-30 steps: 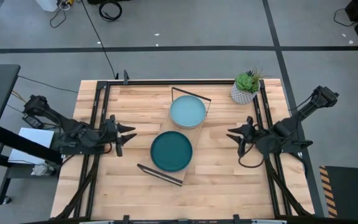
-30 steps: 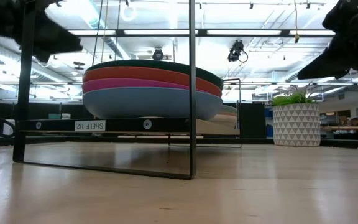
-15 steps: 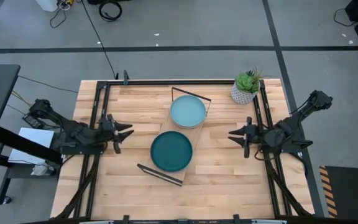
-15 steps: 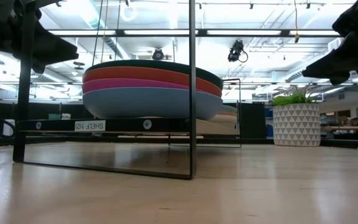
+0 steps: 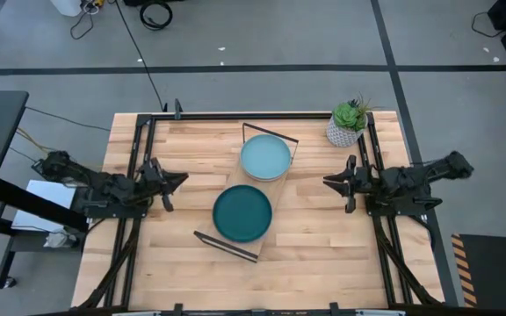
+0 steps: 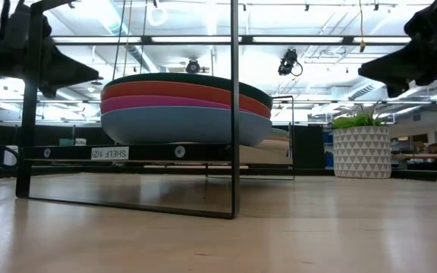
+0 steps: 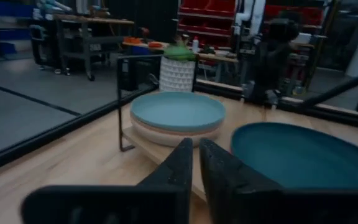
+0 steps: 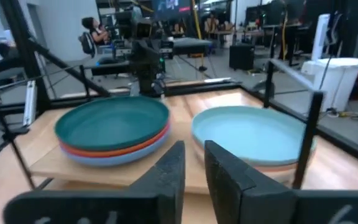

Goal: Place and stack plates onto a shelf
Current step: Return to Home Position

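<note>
The shelf [image 5: 277,186] lies slanted at mid-table and carries two stacks of plates. The nearer stack [image 6: 184,106] shows dark teal [image 5: 242,213] on top, then orange-red, magenta and blue. The farther stack has a light teal plate [image 5: 265,157] on top, with pale plates under it [image 7: 166,134]. My left gripper [image 5: 180,178] hovers left of the shelf, pointing at it, fingers shut [image 7: 196,158] on nothing. My right gripper [image 5: 327,183] hovers right of the shelf, facing it, with a narrow gap [image 8: 194,162] between its fingers and nothing in it.
A potted plant [image 5: 348,123] in a white pot stands at the table's far right corner. Black wire frames [image 5: 271,133] [image 5: 227,247] stand at the shelf's two short ends. Black rails [image 5: 139,175] [image 5: 369,167] run along the left and right table edges.
My left gripper's fingers have come together and it has sunk a little. My right gripper's fingers have narrowed and it has risen slightly. Both arms have folded lower over their own table edges. The plates and shelf have kept still.
</note>
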You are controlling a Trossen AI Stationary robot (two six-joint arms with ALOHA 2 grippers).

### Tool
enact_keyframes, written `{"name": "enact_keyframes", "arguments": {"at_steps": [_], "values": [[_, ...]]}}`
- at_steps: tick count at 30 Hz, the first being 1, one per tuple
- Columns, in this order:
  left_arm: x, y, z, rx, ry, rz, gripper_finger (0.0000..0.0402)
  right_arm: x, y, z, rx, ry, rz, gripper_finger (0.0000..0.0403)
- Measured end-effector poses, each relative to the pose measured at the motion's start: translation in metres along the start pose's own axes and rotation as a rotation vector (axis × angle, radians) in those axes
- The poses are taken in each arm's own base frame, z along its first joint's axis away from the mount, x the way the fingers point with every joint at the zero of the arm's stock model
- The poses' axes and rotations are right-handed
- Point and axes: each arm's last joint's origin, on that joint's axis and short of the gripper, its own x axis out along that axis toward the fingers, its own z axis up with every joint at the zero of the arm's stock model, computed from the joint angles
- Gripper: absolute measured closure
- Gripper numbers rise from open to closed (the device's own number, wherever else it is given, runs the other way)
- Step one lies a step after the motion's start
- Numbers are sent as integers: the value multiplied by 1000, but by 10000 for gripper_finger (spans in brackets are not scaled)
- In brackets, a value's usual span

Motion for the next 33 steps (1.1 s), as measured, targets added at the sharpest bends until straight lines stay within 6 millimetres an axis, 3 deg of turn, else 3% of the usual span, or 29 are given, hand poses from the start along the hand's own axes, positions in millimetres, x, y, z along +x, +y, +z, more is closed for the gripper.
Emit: {"name": "enact_keyframes", "arguments": {"at_steps": [3, 11, 23, 33], "values": [[3, 5, 3, -2, -36, 5, 392, 1, -8, 3, -6, -26, -2, 354], [12, 23, 6, -3, -64, -4, 397, 5, -28, 5, 18, -24, 51, 396], [17, 33, 4, -41, -55, -28, 395, 6, -46, 1, 77, -2, 64, 378], [17, 33, 4, -74, -61, -30, 388, 6, -50, 1, 61, -12, -78, 380]]}}
